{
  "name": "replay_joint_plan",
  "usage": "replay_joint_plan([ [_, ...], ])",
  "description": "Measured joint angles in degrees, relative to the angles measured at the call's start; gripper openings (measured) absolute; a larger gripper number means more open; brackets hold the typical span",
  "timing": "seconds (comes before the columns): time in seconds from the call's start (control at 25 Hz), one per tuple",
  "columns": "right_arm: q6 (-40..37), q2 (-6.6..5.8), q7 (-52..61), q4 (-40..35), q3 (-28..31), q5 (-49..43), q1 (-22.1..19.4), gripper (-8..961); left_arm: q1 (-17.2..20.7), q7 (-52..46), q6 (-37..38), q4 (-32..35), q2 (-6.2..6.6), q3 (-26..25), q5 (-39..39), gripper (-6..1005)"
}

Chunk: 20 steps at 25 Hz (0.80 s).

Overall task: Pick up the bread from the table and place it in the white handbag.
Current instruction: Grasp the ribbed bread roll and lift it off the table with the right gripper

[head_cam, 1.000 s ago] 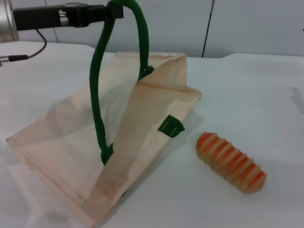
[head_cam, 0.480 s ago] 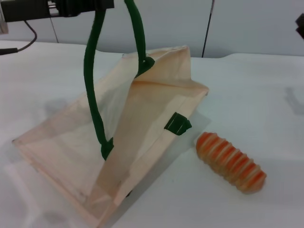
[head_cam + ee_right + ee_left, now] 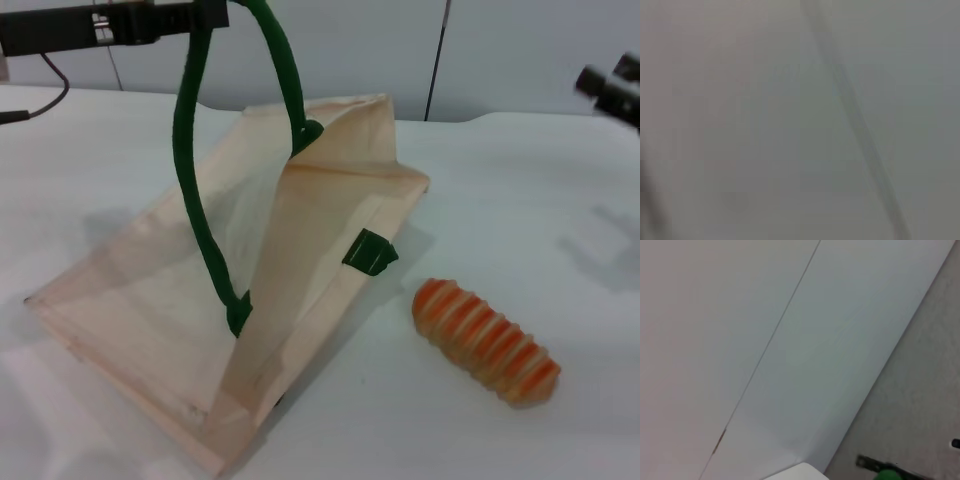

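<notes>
The white handbag lies tilted on the table, its mouth raised. My left gripper is at the top left, shut on one dark green rope handle and holding it up taut. A bit of green handle shows in the left wrist view. The bread, tan with orange and cream ridges, lies on the table just right of the bag, apart from it. My right gripper comes in at the right edge, above and behind the bread, its fingers apart and empty. The right wrist view shows only a blurred grey surface.
A grey panelled wall stands behind the table. A black cable runs along the far left. A green tab sticks out from the bag's side towards the bread.
My right gripper has come further into view at the right edge and lower. The left gripper still holds the handle up; the bag has shifted slightly. The bread has not moved.
</notes>
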Motion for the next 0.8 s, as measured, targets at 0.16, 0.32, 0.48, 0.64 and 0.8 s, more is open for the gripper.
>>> replay_joint_plan([
  [0.16, 8.69, -2.48, 3.73, -3.61, 0.32, -11.26, 0.36, 886, 0.36, -0.02, -0.24, 0.01, 0.01, 0.0, 0.01, 122],
  [0.32, 11.15, -1.59, 5.64, -9.33, 0.35, -21.64, 0.37, 885, 0.76, -0.09, -0.87, 0.01, 0.01, 0.0, 0.5, 122],
  [0.48, 12.3, 0.16, 6.72, -12.1, 0.32, -30.8, 0.87, 883, 0.83, -0.17, -1.41, 0.01, 0.01, 0.0, 0.65, 122],
  [0.64, 12.24, 1.25, 8.38, -12.44, 0.29, -36.76, 1.52, 882, 0.83, -0.51, -1.49, 0.02, 0.01, 0.0, 0.65, 121],
  [0.8, 11.16, 2.46, 10.26, -12.56, 0.24, -42.38, 2.34, 881, 1.02, -0.56, -1.86, 0.01, -0.01, 0.0, 0.65, 121],
])
